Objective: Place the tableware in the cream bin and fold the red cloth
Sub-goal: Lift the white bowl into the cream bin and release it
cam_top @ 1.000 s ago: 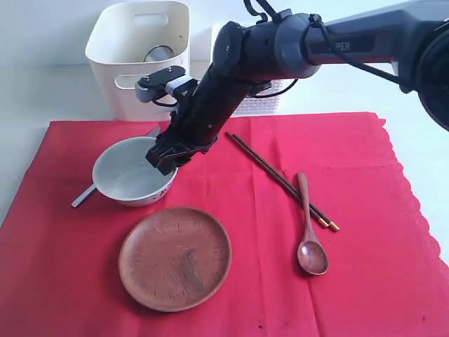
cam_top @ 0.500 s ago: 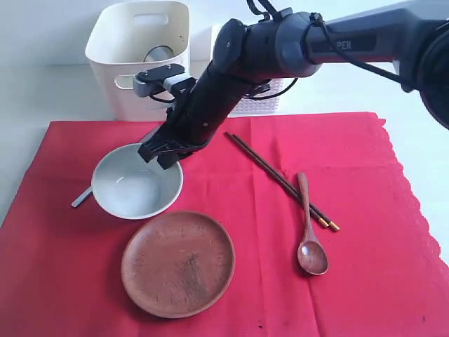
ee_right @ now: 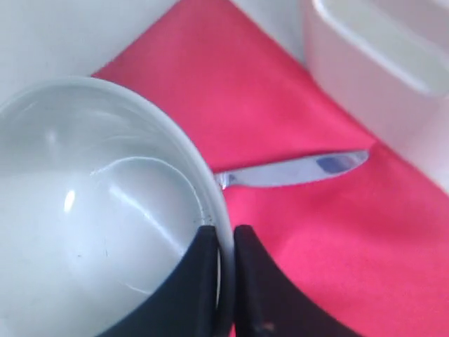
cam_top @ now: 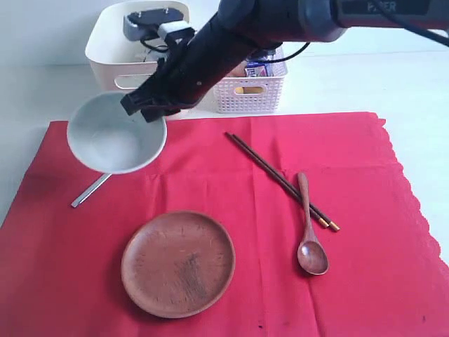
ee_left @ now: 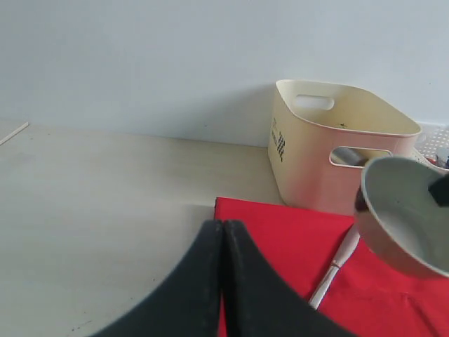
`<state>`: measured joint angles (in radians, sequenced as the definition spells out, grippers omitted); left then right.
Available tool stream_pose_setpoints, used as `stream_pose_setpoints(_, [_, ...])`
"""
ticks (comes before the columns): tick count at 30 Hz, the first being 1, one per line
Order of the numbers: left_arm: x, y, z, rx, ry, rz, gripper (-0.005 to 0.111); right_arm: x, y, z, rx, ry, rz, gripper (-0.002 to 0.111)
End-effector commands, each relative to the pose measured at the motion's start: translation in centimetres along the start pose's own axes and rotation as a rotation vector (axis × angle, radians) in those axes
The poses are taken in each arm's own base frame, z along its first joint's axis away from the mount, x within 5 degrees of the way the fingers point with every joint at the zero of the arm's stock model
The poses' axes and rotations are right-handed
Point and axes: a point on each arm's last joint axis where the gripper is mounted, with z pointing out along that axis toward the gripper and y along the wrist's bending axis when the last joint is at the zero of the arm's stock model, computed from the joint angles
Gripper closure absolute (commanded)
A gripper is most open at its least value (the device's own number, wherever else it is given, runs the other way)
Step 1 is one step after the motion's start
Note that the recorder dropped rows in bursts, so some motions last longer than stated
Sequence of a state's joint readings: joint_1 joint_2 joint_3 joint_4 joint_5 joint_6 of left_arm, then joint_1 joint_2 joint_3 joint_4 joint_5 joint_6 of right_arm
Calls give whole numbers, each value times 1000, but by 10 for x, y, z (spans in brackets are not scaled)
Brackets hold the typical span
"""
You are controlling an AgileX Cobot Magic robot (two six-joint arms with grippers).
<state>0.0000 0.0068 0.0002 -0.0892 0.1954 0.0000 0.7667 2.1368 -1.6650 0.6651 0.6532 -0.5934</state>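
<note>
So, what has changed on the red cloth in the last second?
The right gripper closed on the white bowl at its rim and lifted it off the red cloth, up and toward the cream bin. This uncovered more of the silver knife. The brown plate, spoon and chopsticks lie about where they were.

The one bit of writing that can be made out is on the right arm [cam_top: 379, 7] in the exterior view. Pale capital letters run along its dark upper link; they end in "PER", and the frame's top edge cuts their upper halves. In the left wrist view the bin [ee_left: 309, 168] has a small block of dark print on its side wall, too small to read. The carton [cam_top: 261, 70] in the basket [cam_top: 270, 95] shows blue markings, blurred and partly hidden. No numbers or signs are legible anywhere.
</note>
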Motion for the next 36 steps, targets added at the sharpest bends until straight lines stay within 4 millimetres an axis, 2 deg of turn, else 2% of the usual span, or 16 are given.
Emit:
stream_pose_setpoints(1, [0, 0, -1, 1, -6, -8, 104, -29, 4, -21, 46, -157, -28, 108])
stream_pose_setpoints(4, [0, 0, -1, 1, -6, -8, 104, -47, 3, -29, 85, -259, -42, 108])
stream_pose_setpoints(5, [0, 0, -1, 1, -6, -8, 104, -57, 0, -34, 133, -346, -41, 108])
stream_pose_setpoints(12, [0, 0, -1, 1, -6, -8, 104, -76, -17, -44, 264, -549, -26, 108])
stream_pose_setpoints(14, [0, 0, -1, 1, -6, -8, 104, -79, -27, -41, 307, -594, -16, 108])
stream_pose_setpoints(20, [0, 0, -1, 1, -6, -8, 104, -76, -54, -13, 397, -656, 8, 108])
stream_pose_setpoints(26, [0, 0, -1, 1, -6, -8, 104, -70, -66, 14, 401, -628, 15, 108])
stream_pose_setpoints(30, [0, 0, -1, 1, -6, -8, 104, -66, -69, 22, 396, -609, 16, 108])
stream_pose_setpoints(32, [0, 0, -1, 1, -6, -8, 104, -65, -69, 24, 388, -595, 14, 105])
stream_pose_setpoints(36, [0, 0, -1, 1, -6, -8, 104, -64, -69, 25, 387, -594, 21, 89])
